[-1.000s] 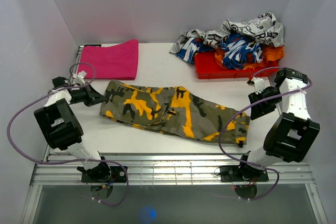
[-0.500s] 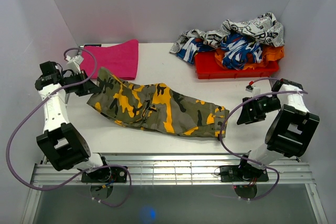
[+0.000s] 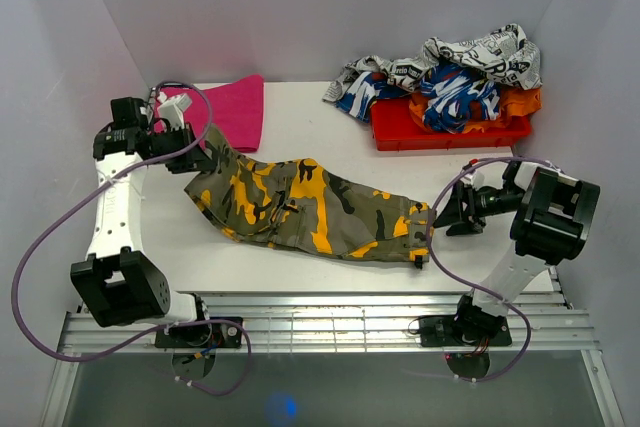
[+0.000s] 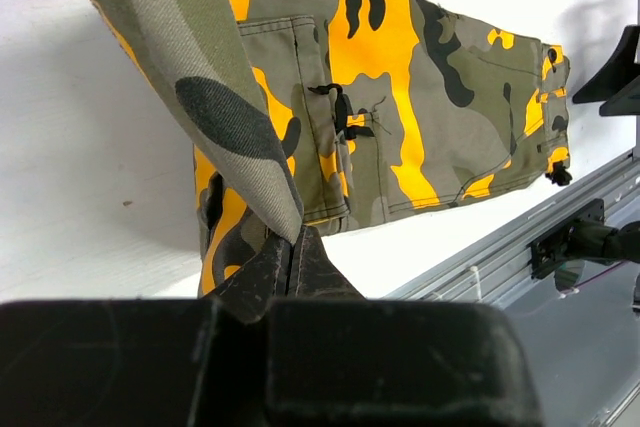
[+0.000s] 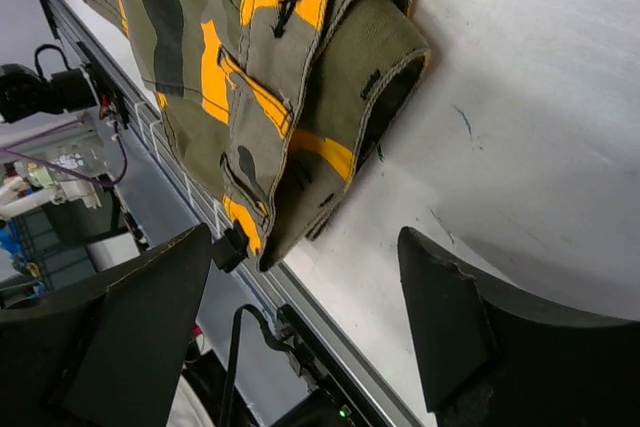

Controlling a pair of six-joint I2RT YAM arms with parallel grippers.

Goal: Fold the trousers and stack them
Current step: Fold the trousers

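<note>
While your left claw (image 3: 203, 150) pinches a raised leg end of the trousers (image 3: 310, 202), which stretch across the counter (image 3: 300, 117) from ten to four o'clock, your spread right claw (image 3: 442, 215) should probably grip the waistband next to start folding.

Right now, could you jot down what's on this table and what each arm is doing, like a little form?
trousers: camouflage, stretched across the table, left end lifted
left gripper: shut on the lifted leg end
right gripper: open, near the waistband, holding nothing
far left: pink cloth
far right: patterned garments piled on a red tray
</note>
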